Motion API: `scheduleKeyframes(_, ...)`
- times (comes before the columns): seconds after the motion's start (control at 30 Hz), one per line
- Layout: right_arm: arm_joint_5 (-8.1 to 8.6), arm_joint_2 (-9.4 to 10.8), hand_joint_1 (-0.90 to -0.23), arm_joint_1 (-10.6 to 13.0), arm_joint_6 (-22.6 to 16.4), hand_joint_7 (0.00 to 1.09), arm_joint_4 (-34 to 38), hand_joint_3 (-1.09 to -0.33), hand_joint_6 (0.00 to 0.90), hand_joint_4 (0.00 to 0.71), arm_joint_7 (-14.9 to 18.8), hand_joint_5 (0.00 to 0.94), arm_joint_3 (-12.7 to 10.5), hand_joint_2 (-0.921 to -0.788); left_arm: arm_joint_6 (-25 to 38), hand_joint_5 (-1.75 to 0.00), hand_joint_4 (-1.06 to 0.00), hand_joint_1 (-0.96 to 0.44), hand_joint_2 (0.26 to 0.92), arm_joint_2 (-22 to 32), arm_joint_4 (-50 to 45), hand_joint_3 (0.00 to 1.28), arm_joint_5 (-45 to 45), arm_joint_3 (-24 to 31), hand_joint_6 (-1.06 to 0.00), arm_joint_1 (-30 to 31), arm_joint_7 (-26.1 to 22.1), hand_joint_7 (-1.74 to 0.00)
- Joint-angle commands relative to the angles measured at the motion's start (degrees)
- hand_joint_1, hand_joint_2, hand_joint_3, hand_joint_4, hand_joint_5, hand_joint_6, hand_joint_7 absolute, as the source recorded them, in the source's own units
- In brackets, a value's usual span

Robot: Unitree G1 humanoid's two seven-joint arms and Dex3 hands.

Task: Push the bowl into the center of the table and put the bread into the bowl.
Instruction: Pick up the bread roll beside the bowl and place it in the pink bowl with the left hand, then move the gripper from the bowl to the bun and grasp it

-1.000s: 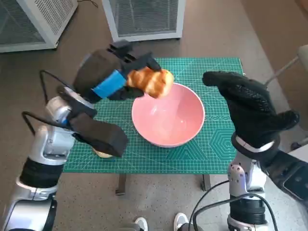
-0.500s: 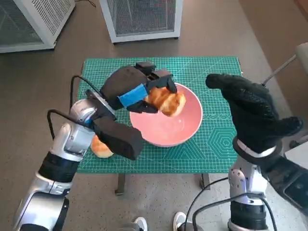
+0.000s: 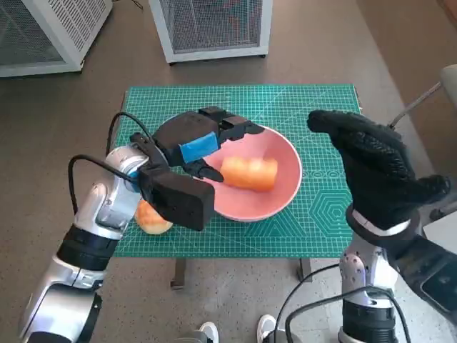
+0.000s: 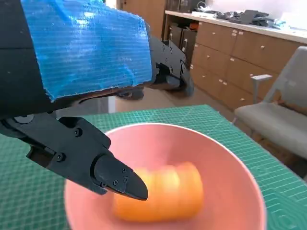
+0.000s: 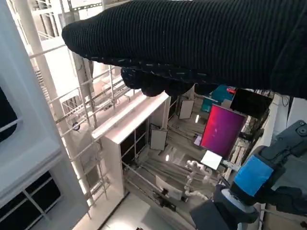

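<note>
A pink bowl sits near the middle of the green mat. An orange-brown piece of bread lies inside it, blurred in the left wrist view as the bread. My left hand hovers over the bowl's left rim with its fingers spread and nothing between them. My right hand, in the black glove, is raised above the table's right side, holding nothing, fingers extended. A second bread roll lies on the mat near the front left edge, partly hidden by my left forearm.
The green cutting mat covers the small table. White mesh cabinets stand on the floor behind it. A person's shoes show at the front edge. A grey chair stands beside the table.
My left hand carried the bread over the bowl, then let go. The bread now lies in the bowl and the fingers are apart. The right hand stayed still.
</note>
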Motion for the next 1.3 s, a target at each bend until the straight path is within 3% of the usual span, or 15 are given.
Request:
scheduleKeyframes(0.03,-0.56,0.00,-0.427,1.18,0.81,0.44,-0.11,-0.431,0.125,0.241,-0.76,0.001,0.20,-0.921,-0.27,0.00,-0.14,-0.42,0.785,1.25,-1.53,0.01,-0.06,0.01,-0.15,0.18,-1.56,-0.12)
scheduleKeyframes(0.43,0.21,0.10,-0.422,1.37,1.37,0.46,0.28,-0.428,0.124,0.241,-0.72,0.000,0.41,-0.921,4.88,0.00,-0.12,-0.41,0.779,5.81,-11.05,0.00,-6.79,6.40,-0.15,3.85,-8.27,-0.10)
scheduleKeyframes(0.8,1.82,-0.39,-0.416,1.54,2.11,0.47,-0.19,-0.433,0.112,0.238,0.06,0.000,-0.20,-0.921,19.40,0.00,-0.11,-0.31,0.769,14.26,-27.85,0.00,-16.51,16.32,-0.17,10.49,-18.66,-0.08)
scheduleKeyframes(0.97,2.08,-0.51,-0.422,1.13,2.29,0.47,0.09,-0.432,0.110,0.239,0.24,0.000,-0.18,-0.921,26.49,0.00,-0.09,-0.22,0.744,17.24,-34.06,0.00,-15.25,17.70,-0.18,13.78,-19.93,-0.08)
scheduleKeyframes(1.3,2.58,-0.56,-0.436,0.34,2.56,0.48,1.59,-0.420,0.110,0.240,1.01,0.001,-0.30,-0.921,31.36,0.00,-0.08,-0.06,0.699,20.23,-38.42,0.00,-12.77,17.46,-0.17,20.64,-19.18,-0.05)
